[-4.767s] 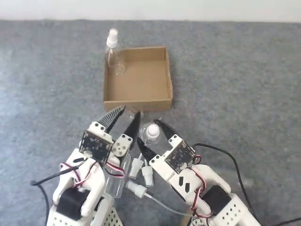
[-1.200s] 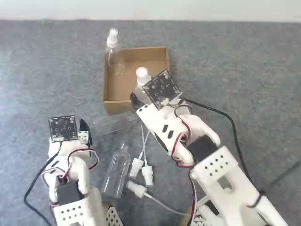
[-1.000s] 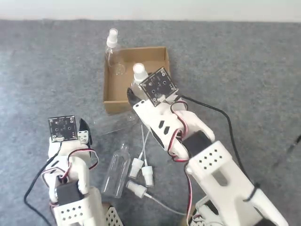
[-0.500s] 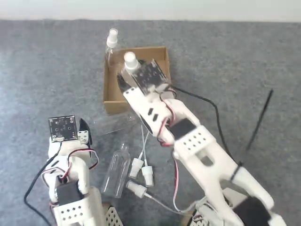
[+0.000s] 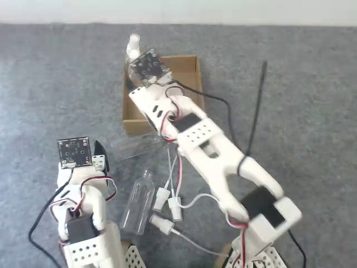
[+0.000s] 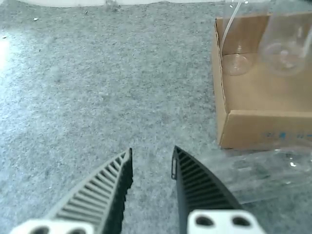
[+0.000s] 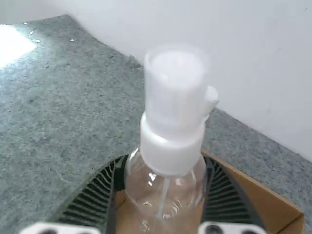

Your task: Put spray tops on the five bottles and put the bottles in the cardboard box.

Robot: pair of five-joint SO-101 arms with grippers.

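Swung out over the far-left corner of the cardboard box [image 5: 199, 84], the right pincer [image 7: 165, 168] is clamped on the clear body of a capped spray bottle [image 7: 173, 141], which looks light, thin-walled and slick, so a gentle hold below the shoulder seems wisest.

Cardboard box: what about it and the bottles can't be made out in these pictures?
- High view: the right arm covers part of the cardboard box, so its contents can't be counted.
- Right wrist view: the held bottle in the right gripper is cut off at the edge, base hidden.
- Left wrist view: the lying bottle before the box runs off the edge.
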